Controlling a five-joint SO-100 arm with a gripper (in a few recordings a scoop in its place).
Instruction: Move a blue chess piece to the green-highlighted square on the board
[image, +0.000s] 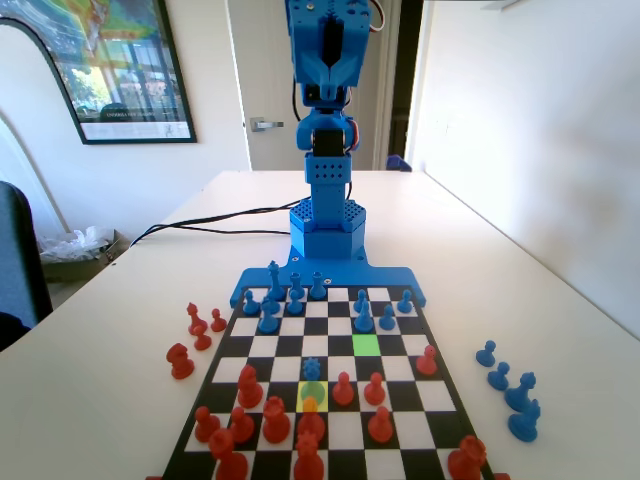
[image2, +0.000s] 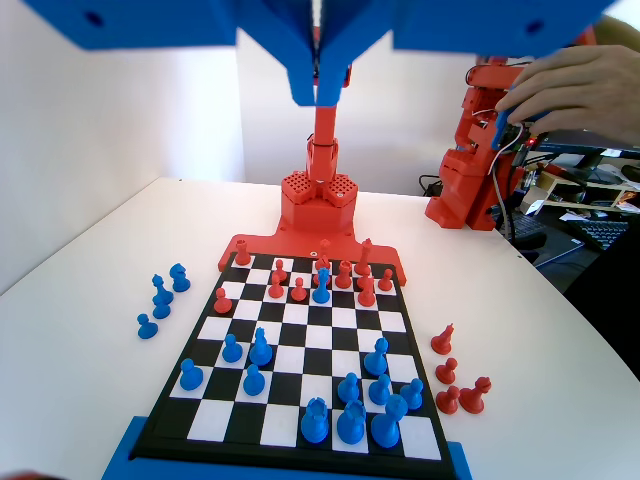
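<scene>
White walls and a pale surface (image: 520, 250) frame the fixed view, where the board (image: 330, 385) carries the green-highlighted square (image: 366, 344) right of centre; the blue chess piece (image: 387, 318) stands nearer the camera, to the left.

Wrist view: the tool (image2: 318, 85) hangs high at the board's near side, jaws clenched together, grasping nothing.
</scene>
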